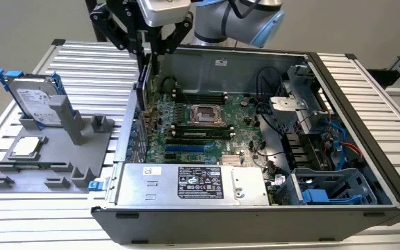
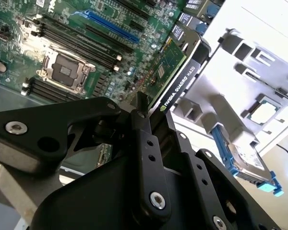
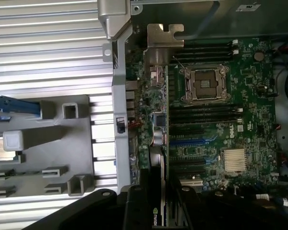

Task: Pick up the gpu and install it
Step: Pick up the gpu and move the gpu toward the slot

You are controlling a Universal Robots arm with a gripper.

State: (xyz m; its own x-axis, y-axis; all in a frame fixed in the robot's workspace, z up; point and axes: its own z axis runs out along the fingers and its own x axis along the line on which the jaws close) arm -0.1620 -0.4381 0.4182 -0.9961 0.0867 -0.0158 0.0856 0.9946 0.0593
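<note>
My gripper point(image 1: 152, 51) hangs over the open computer case point(image 1: 366, 104), by its wall on the exterior view's left, and is shut on the gpu point(image 1: 144, 78). The card hangs edge-on and upright from the fingers, just above the motherboard's point(image 1: 200, 130) slot area. In the second wrist view the gpu point(image 2: 175, 76) shows its green board and black edge beyond the gripper point(image 2: 153, 112). In the first wrist view the gpu point(image 3: 157, 143) runs edge-on from the gripper point(image 3: 156, 179) to its silver end bracket point(image 3: 164, 36), over the board beside the case wall.
A grey fixture point(image 1: 47, 161) on the slatted table holds a hard drive in a blue frame point(image 1: 37, 99) and a small square processor chip point(image 1: 27, 147). Inside the case are the processor socket point(image 1: 207, 114), the power supply point(image 1: 193, 182), cables and a blue drive cage point(image 1: 332, 190).
</note>
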